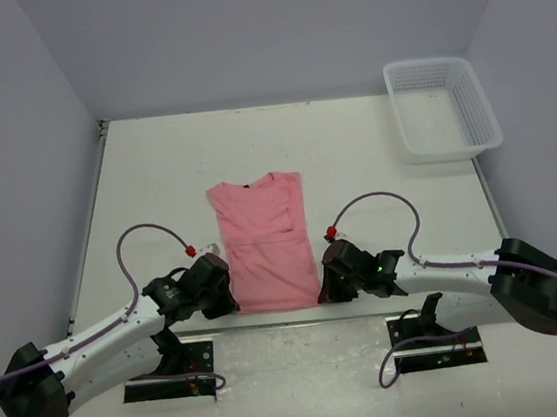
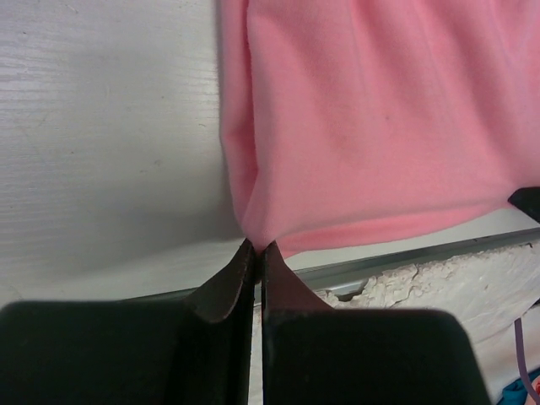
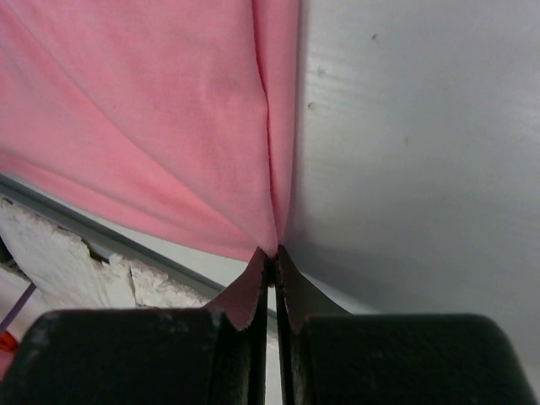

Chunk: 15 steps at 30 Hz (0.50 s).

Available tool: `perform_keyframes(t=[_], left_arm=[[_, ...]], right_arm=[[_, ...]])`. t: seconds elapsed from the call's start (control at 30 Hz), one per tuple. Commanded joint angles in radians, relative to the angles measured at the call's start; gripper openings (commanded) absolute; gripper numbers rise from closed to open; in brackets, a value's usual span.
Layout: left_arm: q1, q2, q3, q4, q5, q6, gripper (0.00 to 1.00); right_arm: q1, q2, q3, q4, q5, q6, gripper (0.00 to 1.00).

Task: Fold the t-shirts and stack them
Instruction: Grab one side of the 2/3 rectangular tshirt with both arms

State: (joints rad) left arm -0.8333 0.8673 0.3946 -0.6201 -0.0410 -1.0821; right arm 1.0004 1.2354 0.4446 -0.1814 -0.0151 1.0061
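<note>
Here, in the top view, the wrist housings cover both sets of fingertips and the two near corners of the t-shirt (image 1: 264, 255), so the grips cannot be read from above. The wrist views supply them. The left gripper (image 2: 257, 246) has its fingers pressed together on the near left corner of the pink fabric. The right gripper (image 3: 274, 251) is clamped in the same way on the near right corner. Each wrist view cuts off all but the hem end of the garment. The sleeves cannot be made out separately; the sides appear turned inward, and a faint line crosses the cloth at mid-length.

The t-shirt lies flat at the middle of the table (image 1: 155, 182) as a narrow upright rectangle. Its long axis runs from near to far, with the dark-lined collar at the far end and the hem just beside the table's near edge.

A white mesh basket (image 1: 450, 152) stands at the far right corner, well apart from the t-shirt, which lies wholly outside it.
</note>
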Motion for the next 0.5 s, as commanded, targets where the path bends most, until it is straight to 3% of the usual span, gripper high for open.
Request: perform_keyframes(t=[0.0, 0.23, 0.47], left_arm=[[-0.004, -0.005, 0.026, -0.061, -0.016, 0.001, 0.00], [-0.030, -0.057, 0.061, -0.070, -0.010, 0.027, 0.00], [-0.064, -0.028, 0.219, -0.105, -0.118, 0.086, 0.00]], right_arm=[[0.069, -0.016, -0.024, -0.110, 0.069, 0.071, 0.00], [0.188, -0.065, 0.069, -0.245, 0.133, 0.115, 0.00], [0.205, -0.036, 0.311, -0.467, 0.276, 0.042, 0.00]])
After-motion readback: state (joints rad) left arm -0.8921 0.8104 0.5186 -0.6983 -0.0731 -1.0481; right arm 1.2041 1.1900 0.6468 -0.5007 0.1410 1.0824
